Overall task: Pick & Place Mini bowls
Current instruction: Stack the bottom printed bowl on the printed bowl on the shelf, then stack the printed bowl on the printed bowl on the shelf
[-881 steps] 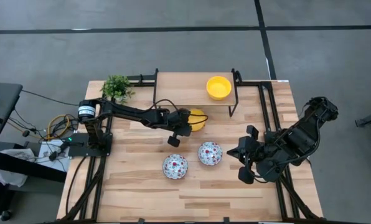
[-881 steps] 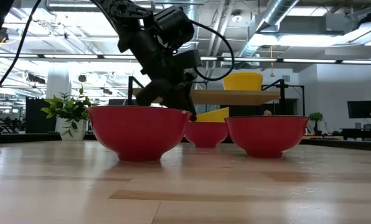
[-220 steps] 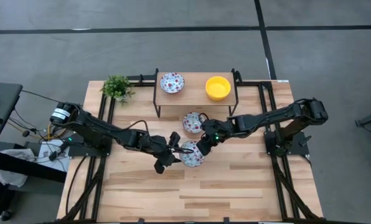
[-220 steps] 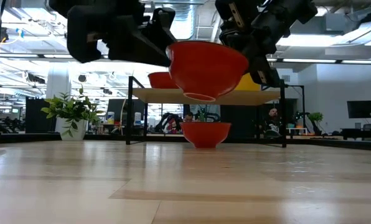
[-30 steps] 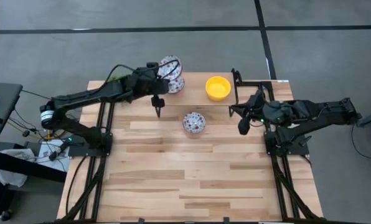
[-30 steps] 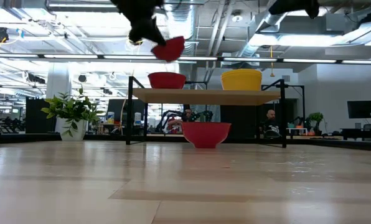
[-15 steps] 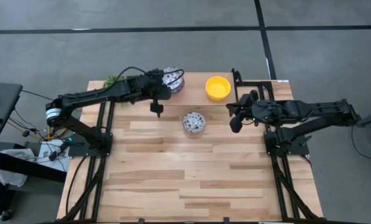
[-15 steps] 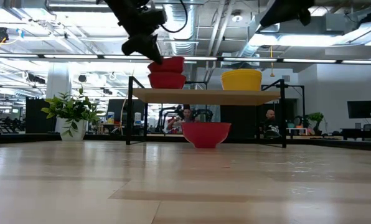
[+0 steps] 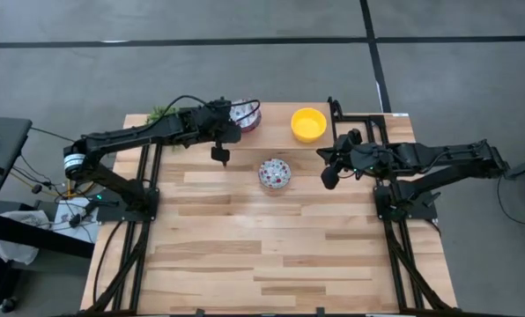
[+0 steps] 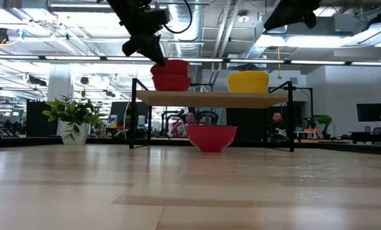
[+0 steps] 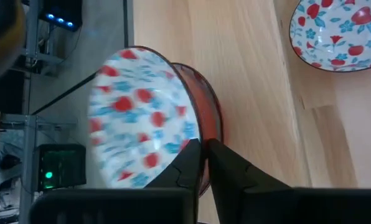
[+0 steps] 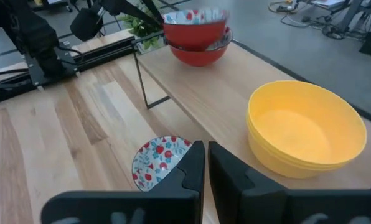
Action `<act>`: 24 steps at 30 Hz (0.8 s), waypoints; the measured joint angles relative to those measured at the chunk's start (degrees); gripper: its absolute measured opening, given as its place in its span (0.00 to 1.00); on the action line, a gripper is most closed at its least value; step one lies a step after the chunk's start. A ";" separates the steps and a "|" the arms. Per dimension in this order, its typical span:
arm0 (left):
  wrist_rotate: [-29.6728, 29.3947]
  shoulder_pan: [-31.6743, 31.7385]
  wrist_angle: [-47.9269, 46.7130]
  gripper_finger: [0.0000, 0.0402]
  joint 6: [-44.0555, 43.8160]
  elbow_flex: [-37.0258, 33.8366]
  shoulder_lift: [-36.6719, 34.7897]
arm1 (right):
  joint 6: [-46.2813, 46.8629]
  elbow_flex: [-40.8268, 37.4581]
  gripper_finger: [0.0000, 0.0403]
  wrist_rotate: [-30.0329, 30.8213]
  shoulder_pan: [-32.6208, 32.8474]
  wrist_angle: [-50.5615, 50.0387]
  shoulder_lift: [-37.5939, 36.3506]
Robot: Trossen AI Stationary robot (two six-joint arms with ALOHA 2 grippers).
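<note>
Left gripper is pinching the rim of a floral bowl between narrowed fingers, holding it on top of a second floral bowl at the left end of the raised shelf. The yellow bowl is sitting at the shelf's right end. A third floral bowl is resting on the desk in front of the shelf. Right gripper is hovering near the shelf's right side, fingers nearly together and holding nothing.
</note>
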 joint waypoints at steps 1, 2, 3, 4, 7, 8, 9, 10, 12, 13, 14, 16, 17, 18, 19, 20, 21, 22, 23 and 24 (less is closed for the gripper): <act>-0.01 0.00 -0.01 0.07 -0.03 0.00 0.00 | 0.00 0.00 0.03 -0.21 0.00 0.00 -0.02; -0.02 0.00 0.02 0.08 -0.03 0.00 0.00 | 0.02 0.00 0.03 -0.61 0.00 -0.02 -0.02; -0.07 0.02 0.00 0.08 -0.04 0.00 0.00 | 0.04 0.00 0.03 -0.86 0.00 -0.02 0.00; -0.13 0.02 0.00 0.09 -0.06 0.00 0.00 | 0.04 0.00 0.03 -0.87 0.00 -0.02 0.00; -0.63 0.02 0.14 0.11 -0.08 0.00 -0.02 | 0.04 0.00 0.03 -0.98 0.00 -0.02 0.00; -0.62 0.02 0.11 0.12 -0.09 0.00 -0.02 | 0.04 0.00 0.03 -0.98 0.00 -0.02 0.00; -0.65 0.02 0.05 0.12 -0.12 0.00 -0.02 | 0.04 0.00 0.03 -0.99 0.00 -0.02 0.00; -0.79 0.02 0.07 0.13 -0.15 0.00 -0.02 | 0.04 0.00 0.03 -0.98 0.00 -0.02 0.00; -1.10 0.02 0.08 0.14 -0.19 0.00 -0.02 | 0.04 0.00 0.03 -1.00 0.00 -0.02 0.00; -1.17 0.02 0.06 0.14 -0.19 0.00 -0.02 | 0.04 0.00 0.03 -1.00 0.00 -0.02 0.00; -1.33 0.02 0.06 0.14 -0.19 0.00 -0.02 | 0.04 0.00 0.03 -1.00 0.00 -0.02 0.00; -1.80 0.01 0.06 0.15 -0.19 0.00 -0.02 | 0.04 0.00 0.03 -1.00 0.00 -0.02 0.00; -2.27 -0.01 0.04 0.16 -0.21 0.00 -0.02 | 0.04 0.00 0.03 -1.00 0.00 -0.02 0.00; -2.85 -0.21 0.04 0.16 -0.22 0.00 -0.10 | 0.04 0.00 0.03 -1.00 0.00 -0.02 0.00; -3.51 -0.36 -0.02 0.17 -0.32 0.00 -0.38 | 0.04 0.00 0.03 -1.04 0.02 -0.02 0.00; -3.98 -0.53 0.09 0.17 -0.74 0.00 -0.77 | 0.04 0.00 0.03 -1.27 0.11 -0.02 -0.02; -4.09 -0.78 0.37 0.17 -1.39 0.02 -1.39 | 0.04 0.00 0.03 -1.79 0.14 -0.02 -0.02; -4.11 -1.02 0.37 0.18 -2.33 0.02 -2.11 | 0.04 0.00 0.03 -2.44 0.15 -0.03 -0.02; -4.03 -1.39 0.43 0.18 -3.36 0.02 -2.95 | 0.04 0.00 0.03 -3.37 0.15 -0.05 -0.01; -3.64 -1.78 0.40 0.18 -4.38 0.02 -3.97 | 0.02 0.00 0.03 -5.01 0.13 -0.11 0.04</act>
